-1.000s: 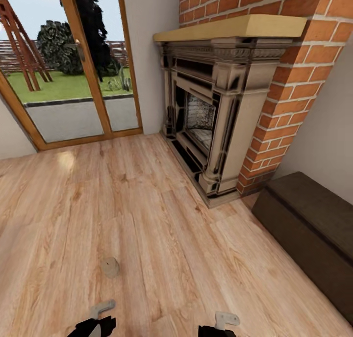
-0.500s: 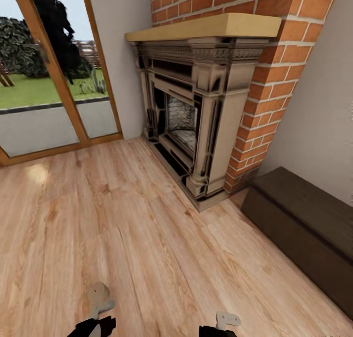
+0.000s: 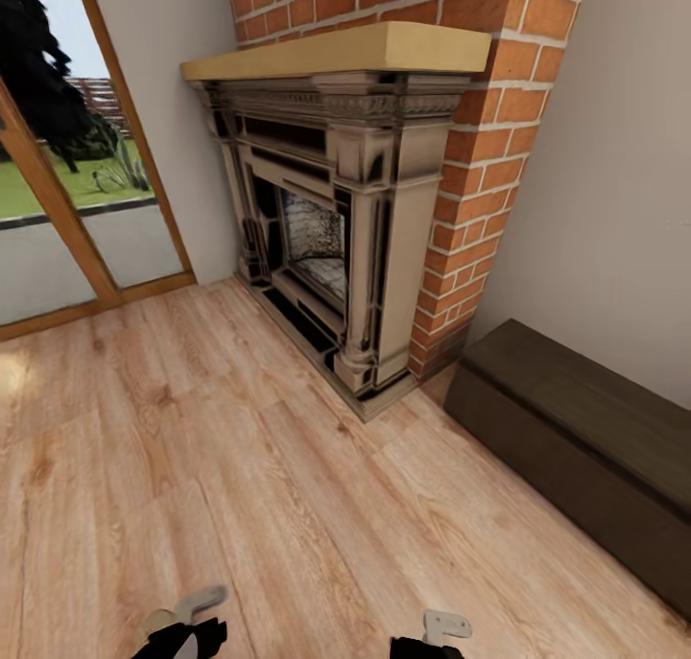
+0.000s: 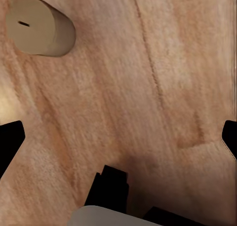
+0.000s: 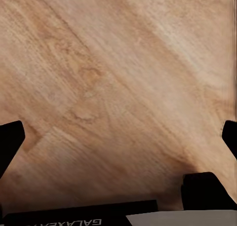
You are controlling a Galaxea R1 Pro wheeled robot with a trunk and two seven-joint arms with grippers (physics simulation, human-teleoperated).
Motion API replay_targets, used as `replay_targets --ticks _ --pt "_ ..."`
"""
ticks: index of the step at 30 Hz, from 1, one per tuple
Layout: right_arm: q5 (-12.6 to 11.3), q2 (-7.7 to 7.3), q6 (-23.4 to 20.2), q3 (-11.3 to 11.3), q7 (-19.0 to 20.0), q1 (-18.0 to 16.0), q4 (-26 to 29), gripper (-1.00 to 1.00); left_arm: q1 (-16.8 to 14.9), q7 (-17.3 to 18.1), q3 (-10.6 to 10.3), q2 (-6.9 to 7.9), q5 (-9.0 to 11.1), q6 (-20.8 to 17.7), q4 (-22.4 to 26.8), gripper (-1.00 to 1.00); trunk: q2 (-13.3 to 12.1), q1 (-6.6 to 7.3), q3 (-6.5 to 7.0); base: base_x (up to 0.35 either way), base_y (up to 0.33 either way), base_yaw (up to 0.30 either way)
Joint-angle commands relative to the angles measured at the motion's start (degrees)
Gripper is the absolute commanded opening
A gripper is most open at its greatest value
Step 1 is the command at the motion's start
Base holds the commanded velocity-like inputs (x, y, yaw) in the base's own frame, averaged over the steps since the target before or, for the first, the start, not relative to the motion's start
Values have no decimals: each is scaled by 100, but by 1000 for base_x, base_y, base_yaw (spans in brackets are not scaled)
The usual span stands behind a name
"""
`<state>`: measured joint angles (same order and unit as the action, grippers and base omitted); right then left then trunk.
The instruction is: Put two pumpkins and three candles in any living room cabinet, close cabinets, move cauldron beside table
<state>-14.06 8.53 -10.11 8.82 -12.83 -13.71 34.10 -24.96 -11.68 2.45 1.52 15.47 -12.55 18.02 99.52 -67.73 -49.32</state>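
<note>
A beige candle [image 4: 39, 26] stands upright on the wood floor in the left wrist view, ahead of and off to one side of my open left gripper [image 4: 118, 142], apart from it. In the head view a tan bit of the candle [image 3: 156, 623] peeks out by the left gripper [image 3: 187, 632] at the bottom edge. My right gripper [image 5: 118, 142] is open over bare floor and sits low in the head view [image 3: 432, 640]. The long, low, dark brown cabinet [image 3: 576, 429] stands against the right wall, its front shut. Pumpkins and cauldron are out of view.
A brick chimney with a dark ornate fireplace [image 3: 336, 247] and pale mantel stands ahead, its hearth base jutting onto the floor. A wood-framed glass door [image 3: 58, 227] is at the left. Open wood floor [image 3: 240, 467] lies between me and the fireplace.
The head view has swung to the right, so fireplace, door and cabinet sit further left in the picture. The candle has slid down to the picture's bottom edge. Both grippers keep their pose.
</note>
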Motion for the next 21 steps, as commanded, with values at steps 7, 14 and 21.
replay_targets --ticks 7,14,21 --pt "0 0 -6 -3 0 -1 0 100 0 -1 -1 3 0 1 0 100 0 0 0 10 1 -280" --pt "-2 0 -9 -3 0 0 0 100 0 -1 1 6 0 -1 0 100 0 0 0 0 0 -280" --pt "-4 0 -9 -3 1 0 0 100 0 1 1 5 -1 4 0 100 0 0 0 -36 0 -280"
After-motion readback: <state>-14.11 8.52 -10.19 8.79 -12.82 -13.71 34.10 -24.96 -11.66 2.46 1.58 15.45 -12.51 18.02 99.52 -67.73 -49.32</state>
